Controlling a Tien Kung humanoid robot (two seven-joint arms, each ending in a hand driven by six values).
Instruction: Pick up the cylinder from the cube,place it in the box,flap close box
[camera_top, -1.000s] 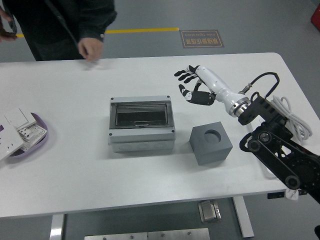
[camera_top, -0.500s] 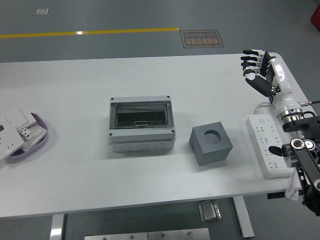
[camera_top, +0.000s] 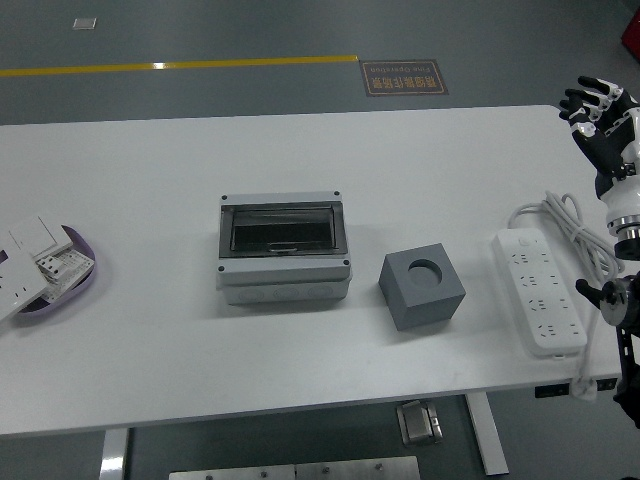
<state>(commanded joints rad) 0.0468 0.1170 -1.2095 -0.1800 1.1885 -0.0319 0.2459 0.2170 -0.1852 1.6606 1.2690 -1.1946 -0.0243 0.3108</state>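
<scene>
From my remote station I record the right hand (camera_top: 600, 115) raised at the table's far right edge, fingers spread and relaxed, grasping nothing. It stands well apart from the cube (camera_top: 422, 289) and the box (camera_top: 284, 248). The left arm is out of view.

The grey cube sits right of centre on the white table (camera_top: 150, 180), just beside the box's right end; its round top socket shows dark and I see no cylinder standing in it. The box lies at the centre with its dark transparent flap down over the opening; I cannot tell what lies inside.

A white power strip (camera_top: 540, 290) with coiled cable lies near the right edge. A purple tray (camera_top: 62, 285) of white switch plates rests at the left edge
</scene>
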